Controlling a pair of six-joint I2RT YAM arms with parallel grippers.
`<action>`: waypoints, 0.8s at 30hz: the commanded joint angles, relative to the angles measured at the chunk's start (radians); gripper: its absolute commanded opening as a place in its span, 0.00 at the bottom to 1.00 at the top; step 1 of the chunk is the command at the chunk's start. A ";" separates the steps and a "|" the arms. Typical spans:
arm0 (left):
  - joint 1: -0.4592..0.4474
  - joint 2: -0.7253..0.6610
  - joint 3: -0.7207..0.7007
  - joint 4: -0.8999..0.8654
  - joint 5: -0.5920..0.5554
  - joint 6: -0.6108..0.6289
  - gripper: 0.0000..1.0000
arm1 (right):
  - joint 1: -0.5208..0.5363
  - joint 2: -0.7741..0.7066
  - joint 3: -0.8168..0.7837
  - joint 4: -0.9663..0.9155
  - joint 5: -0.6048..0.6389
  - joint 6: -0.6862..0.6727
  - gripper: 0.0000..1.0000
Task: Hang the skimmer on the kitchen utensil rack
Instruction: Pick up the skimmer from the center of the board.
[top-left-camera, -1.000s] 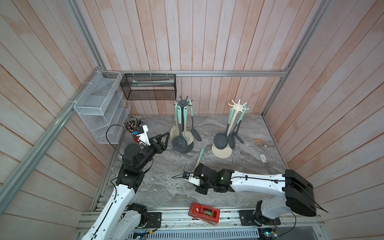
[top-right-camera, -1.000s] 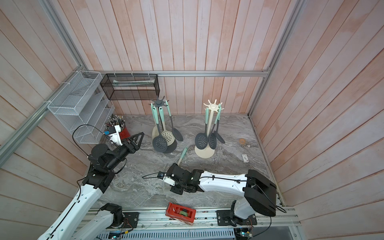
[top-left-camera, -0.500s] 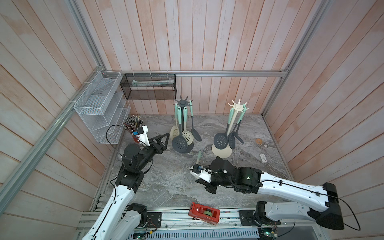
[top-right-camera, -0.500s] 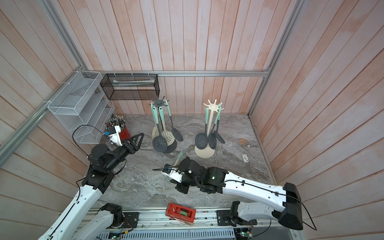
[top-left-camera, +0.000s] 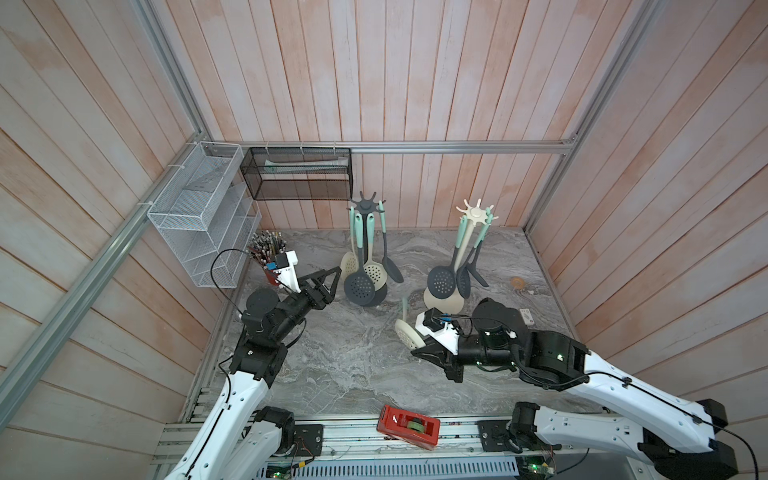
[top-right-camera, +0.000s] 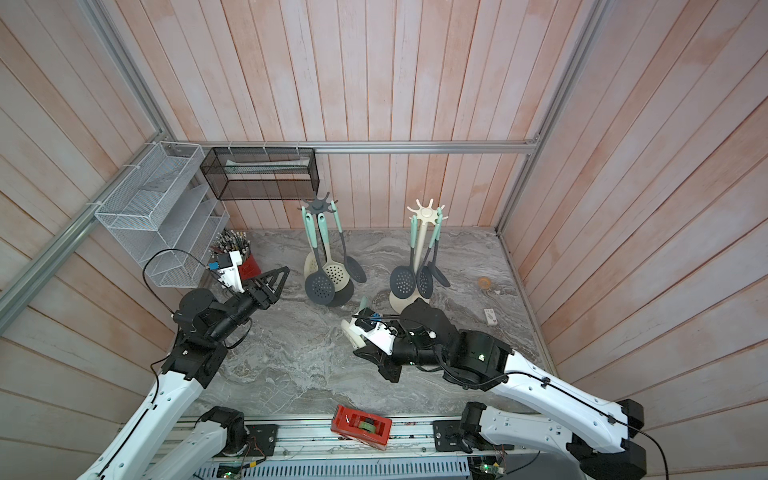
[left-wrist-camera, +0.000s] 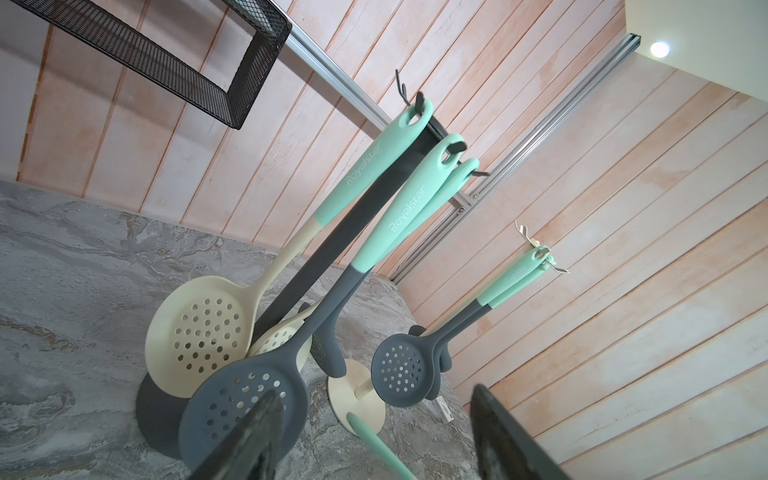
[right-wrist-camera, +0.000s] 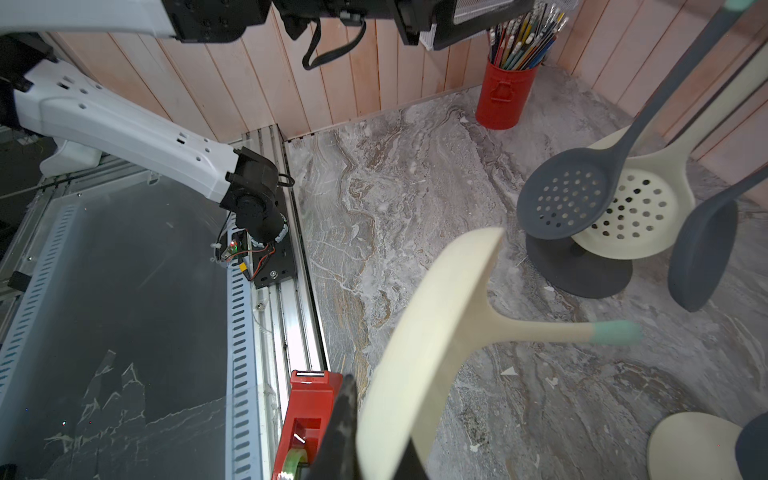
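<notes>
Top views: high, steeply downward over the whole worktop (top-left-camera: 353, 357). Wrist views: close, low, both showing the dark rack (left-wrist-camera: 328, 253).

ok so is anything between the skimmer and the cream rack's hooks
Nothing sits between the cream skimmer, shut in the right gripper, and the cream rack. But a dark skimmer and other utensils hang on its near side; the far hooks look bare.

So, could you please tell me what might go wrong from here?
The right claw pinches the cream skimmer by its bowl, handle sticking free, so it could pivot or slip mid-swing. Both the dark rack and the cream rack already carry several utensils, so the handle may knock them while seeking a hook.
</notes>
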 joint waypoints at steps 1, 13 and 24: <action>0.003 -0.002 0.001 0.041 0.041 -0.003 0.72 | -0.004 -0.036 0.054 -0.002 0.030 0.019 0.00; 0.003 0.052 0.048 0.098 0.298 -0.072 0.69 | -0.002 0.013 0.146 -0.069 0.133 -0.222 0.00; -0.079 0.172 0.127 0.076 0.470 -0.187 0.71 | 0.014 0.003 0.148 -0.100 0.201 -0.393 0.00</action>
